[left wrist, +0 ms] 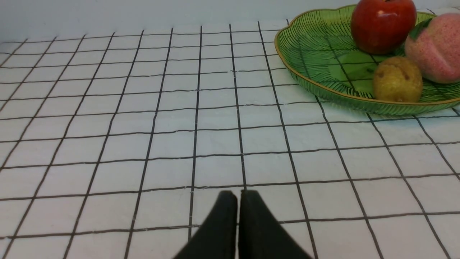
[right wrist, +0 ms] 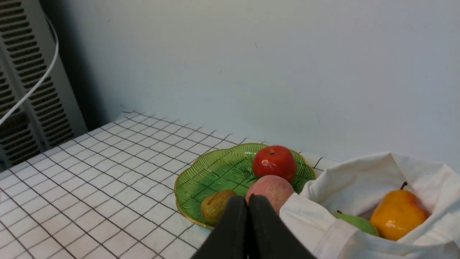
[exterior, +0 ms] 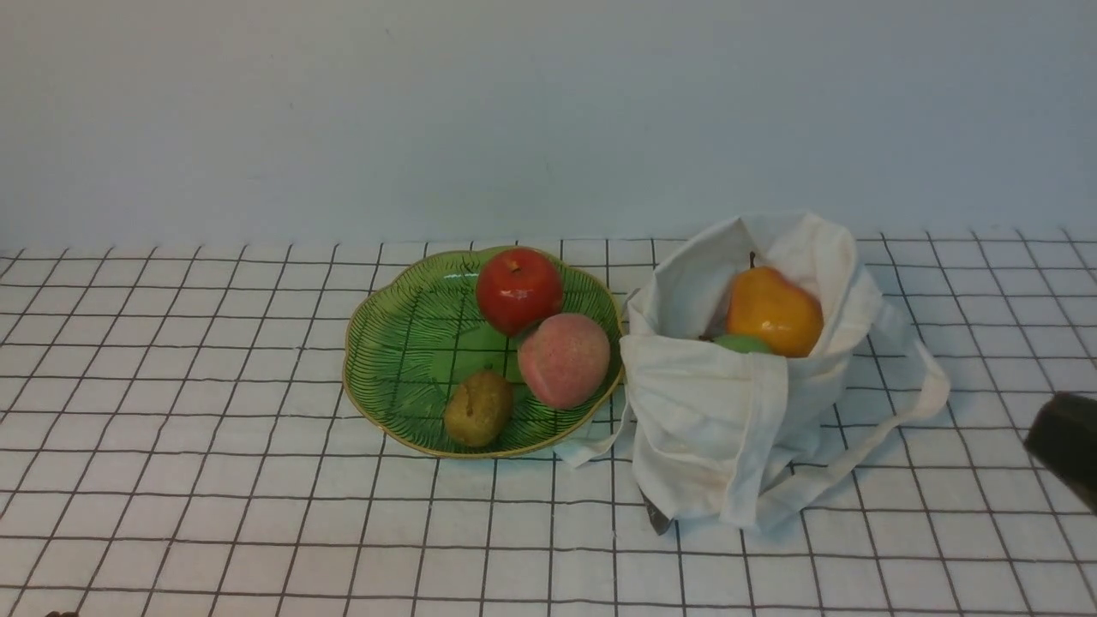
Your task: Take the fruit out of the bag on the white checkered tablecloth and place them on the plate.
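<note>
The off-white cloth bag point(exterior: 728, 411) stands open on the white checkered tablecloth point(exterior: 214, 480), right of the green leaf-shaped plate point(exterior: 394, 360). Inside the bag sit the orange-yellow pear point(exterior: 773, 313) and the light-green fruit point(exterior: 742, 344), mostly hidden. The pink peach point(exterior: 563, 359) lies on the plate beside a red apple point(exterior: 518, 290) and a small brownish fruit point(exterior: 478, 408). My right gripper point(right wrist: 248, 200) is shut and empty, near the bag's front; only a dark part of it point(exterior: 1067, 441) shows at the front view's right edge. My left gripper point(left wrist: 238, 196) is shut and empty above bare cloth, left of the plate point(left wrist: 316, 54).
The bag's long strap point(exterior: 930, 390) loops out over the cloth to the right. A pale wall point(exterior: 548, 111) runs along the table's far edge. A grey vented unit point(right wrist: 25, 82) with a white cable stands beyond the table's left end.
</note>
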Robot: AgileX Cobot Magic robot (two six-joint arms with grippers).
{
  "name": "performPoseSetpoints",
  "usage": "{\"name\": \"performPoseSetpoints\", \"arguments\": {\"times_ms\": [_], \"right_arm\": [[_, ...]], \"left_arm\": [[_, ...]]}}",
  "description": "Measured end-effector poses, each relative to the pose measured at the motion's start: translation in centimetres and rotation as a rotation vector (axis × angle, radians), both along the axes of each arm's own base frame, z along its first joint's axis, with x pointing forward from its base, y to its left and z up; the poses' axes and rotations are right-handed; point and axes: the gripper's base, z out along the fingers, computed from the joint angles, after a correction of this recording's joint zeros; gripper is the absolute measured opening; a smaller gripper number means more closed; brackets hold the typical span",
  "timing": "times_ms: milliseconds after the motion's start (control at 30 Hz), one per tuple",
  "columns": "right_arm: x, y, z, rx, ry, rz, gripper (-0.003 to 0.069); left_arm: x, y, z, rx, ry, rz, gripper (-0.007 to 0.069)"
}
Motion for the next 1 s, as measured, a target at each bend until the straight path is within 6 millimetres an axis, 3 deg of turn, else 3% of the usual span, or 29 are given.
{"name": "performPoseSetpoints", "arguments": {"times_ms": [233, 667, 1000], "right_arm": [[0.2, 0.1, -2.7, -0.046, 0.070, 0.002, -0.0014], [-0.3, -0.3, -3.7, -0.095, 0.049, -0.003, -0.0014], [-1.7, -3.7, -9.1, -0.104, -0.041, -0.329, -0.0015]], "left_arm": [[0.0, 0.0, 0.0, 0.000, 0.000, 0.000, -0.0008], [0.0, 0.0, 0.0, 0.000, 0.000, 0.000, -0.0008], [0.0, 0.0, 0.0, 0.000, 0.000, 0.000, -0.0008]]}}
